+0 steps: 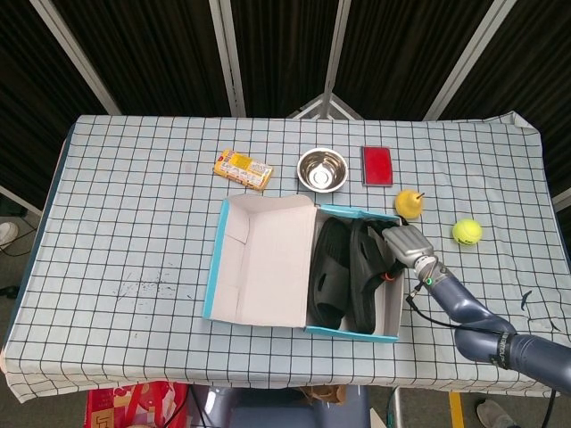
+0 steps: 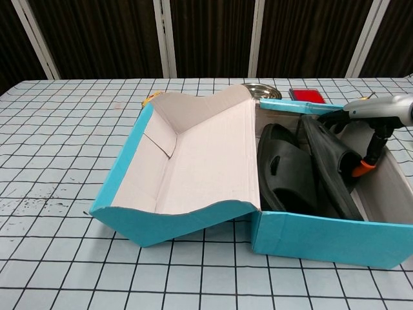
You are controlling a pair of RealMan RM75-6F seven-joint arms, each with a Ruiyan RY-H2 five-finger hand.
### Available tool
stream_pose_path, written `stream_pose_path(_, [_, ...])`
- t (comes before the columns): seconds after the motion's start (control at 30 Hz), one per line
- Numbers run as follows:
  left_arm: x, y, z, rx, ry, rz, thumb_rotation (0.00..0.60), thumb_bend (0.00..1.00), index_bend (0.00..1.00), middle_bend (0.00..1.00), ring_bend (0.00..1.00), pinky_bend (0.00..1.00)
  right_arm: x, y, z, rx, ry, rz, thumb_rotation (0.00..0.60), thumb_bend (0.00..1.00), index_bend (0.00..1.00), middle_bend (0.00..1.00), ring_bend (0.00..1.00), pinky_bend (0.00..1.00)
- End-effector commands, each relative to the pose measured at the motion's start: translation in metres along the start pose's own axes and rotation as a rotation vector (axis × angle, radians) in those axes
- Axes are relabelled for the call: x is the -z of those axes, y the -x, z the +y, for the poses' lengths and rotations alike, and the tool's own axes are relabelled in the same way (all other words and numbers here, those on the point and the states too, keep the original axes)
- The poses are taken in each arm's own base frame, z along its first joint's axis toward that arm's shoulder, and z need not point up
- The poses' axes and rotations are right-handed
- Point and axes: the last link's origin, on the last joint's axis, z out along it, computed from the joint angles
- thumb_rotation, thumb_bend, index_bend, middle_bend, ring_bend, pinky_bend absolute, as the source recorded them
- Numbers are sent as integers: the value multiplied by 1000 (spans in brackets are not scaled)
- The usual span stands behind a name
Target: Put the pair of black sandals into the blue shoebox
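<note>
1. Black sandals [image 1: 346, 272] [image 2: 303, 171] lay side by side inside the blue shoebox [image 1: 303, 267] [image 2: 310, 236], near the table's front edge.
2. Reaching into the box, the right hand [image 1: 399, 248] [image 2: 371, 132] pinched the right-side sandal.
3. No left hand showed in either view.

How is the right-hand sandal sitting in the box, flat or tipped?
Tipped. The right sandal stands on edge, leaning beside the flat one inside the box, with the right hand at it.

Dark curtains [image 1: 161, 53] behind checked table [image 1: 134, 205]
</note>
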Motion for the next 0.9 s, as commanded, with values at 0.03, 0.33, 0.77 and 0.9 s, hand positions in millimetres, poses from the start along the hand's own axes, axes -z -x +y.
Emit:
stream_pose_path(0.03, [0,0,0,1,0,0,600,504,160,32,0,103,1,-2,-1,3,3,0,600,70,55,74,0,0])
stream_pose_path(0.33, [0,-1,0,9,2,-2,600,504,162,32,0,103,10,-10,-3,25,11,-12,600,59,1,38,0,0])
stream_pose_path(0.77, [2,-2,0,19,10,-1,600,503,167,32,0,103,20,-15,1,67,50,-66,600,60,0,19,0,0])
stream_pose_path(0.9, [2,-3,0,20,8,0,600,503,167,32,0,103,22,-14,0,73,51,-76,600,60,0,17,0,0])
